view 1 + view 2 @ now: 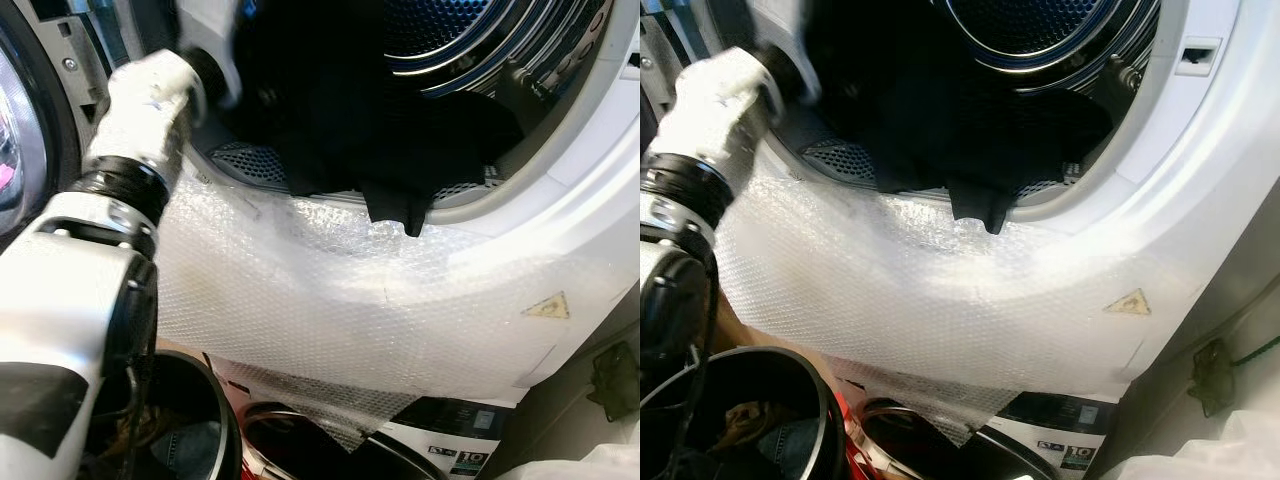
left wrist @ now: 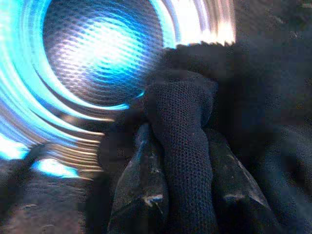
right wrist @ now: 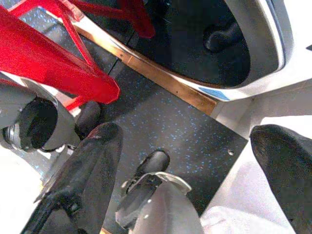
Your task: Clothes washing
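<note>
In the left eye view, the silver left arm [image 1: 130,170] rises from the lower left of the frame toward the upper left, its wrist reaching into the round opening of the washing machine [image 1: 590,230]. A dark garment [image 1: 370,130] fills the mouth of the drum in the upper middle, and one corner of it hangs down over the lower lip of the opening onto the sheet of bubble wrap [image 1: 340,300] that covers the machine's white front. A yellow warning triangle [image 1: 547,306] sits on that front at right centre, and a black bucket [image 1: 195,420] stands at the lower left. The right eye view gives the same scene shifted toward the left of the frame, with the garment's hanging corner just above centre and the bucket showing some cloth inside at the lower left. In the left wrist view, the left gripper [image 2: 187,200] is clamped on a bunched fold of the dark knit garment, one black finger [image 2: 141,195] on each side of it at lower centre, and the blue-lit perforated drum [image 2: 97,53] glows in the upper left. In the right wrist view, the right gripper [image 3: 185,175] hangs with its two black fingers spread wide apart and holding nothing, over a dark speckled floor [image 3: 170,117]; a red frame [image 3: 53,58] crosses the upper left.
</note>
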`<state>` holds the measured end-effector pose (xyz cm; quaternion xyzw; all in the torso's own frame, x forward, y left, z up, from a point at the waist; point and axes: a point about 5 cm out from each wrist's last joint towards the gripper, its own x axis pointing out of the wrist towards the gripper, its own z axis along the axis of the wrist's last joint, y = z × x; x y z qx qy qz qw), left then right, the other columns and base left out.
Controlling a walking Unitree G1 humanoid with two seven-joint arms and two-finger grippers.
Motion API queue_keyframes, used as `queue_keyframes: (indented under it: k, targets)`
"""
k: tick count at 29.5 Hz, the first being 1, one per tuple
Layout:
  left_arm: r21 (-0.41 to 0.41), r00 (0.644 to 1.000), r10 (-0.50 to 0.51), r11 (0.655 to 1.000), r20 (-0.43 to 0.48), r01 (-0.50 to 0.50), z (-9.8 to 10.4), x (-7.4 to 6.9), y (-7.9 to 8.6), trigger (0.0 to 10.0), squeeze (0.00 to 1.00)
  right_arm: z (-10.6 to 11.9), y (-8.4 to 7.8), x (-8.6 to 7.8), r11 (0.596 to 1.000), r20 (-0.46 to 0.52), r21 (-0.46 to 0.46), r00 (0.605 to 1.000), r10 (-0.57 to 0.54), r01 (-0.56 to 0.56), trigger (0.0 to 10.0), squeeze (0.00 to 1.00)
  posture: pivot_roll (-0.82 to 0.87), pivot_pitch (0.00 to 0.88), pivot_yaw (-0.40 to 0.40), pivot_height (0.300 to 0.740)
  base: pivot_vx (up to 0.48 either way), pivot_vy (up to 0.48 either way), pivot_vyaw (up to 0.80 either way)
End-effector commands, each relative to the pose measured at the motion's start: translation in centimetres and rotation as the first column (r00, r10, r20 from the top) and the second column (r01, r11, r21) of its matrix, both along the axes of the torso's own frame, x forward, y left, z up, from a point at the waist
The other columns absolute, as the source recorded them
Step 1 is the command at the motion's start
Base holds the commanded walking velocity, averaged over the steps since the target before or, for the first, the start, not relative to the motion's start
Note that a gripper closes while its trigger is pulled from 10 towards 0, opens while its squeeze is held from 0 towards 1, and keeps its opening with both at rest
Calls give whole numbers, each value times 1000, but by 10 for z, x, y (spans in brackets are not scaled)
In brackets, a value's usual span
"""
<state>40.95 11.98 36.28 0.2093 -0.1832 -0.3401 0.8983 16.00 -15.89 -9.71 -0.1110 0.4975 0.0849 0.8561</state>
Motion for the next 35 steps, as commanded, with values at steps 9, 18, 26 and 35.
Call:
queue_keyframes:
  k: [9, 18, 26, 35]
  targets:
    - [144, 888, -247, 935, -387, 323, -55, -6, -11, 10000, 0, -6, -5, -17, 999, -26, -2, 998, -54, 54, 10000, 0, -4, 0, 108, 740, 0, 0, 0]
    - [112, 931, -156, 973, -330, 203, -50, -1, -6, 10000, 0, -7, -3, -20, 998, -26, 7, 998, -57, 57, 10000, 0, -15, 0, 113, 740, 0, 0, 0]
    - [-275, 992, 93, 955, -81, -112, 0, 7, -11, 10000, 0, -7, -7, -21, 999, -19, 0, 998, -53, 53, 10000, 0, -27, 0, 111, 740, 0, 0, 0]
    - [-549, 858, 494, 760, 141, -347, 87, -10, 16, 10000, 0, -6, -12, -20, 997, 14, -16, 997, -77, 77, 10000, 0, -78, 11, 131, 740, 0, 0, 0]
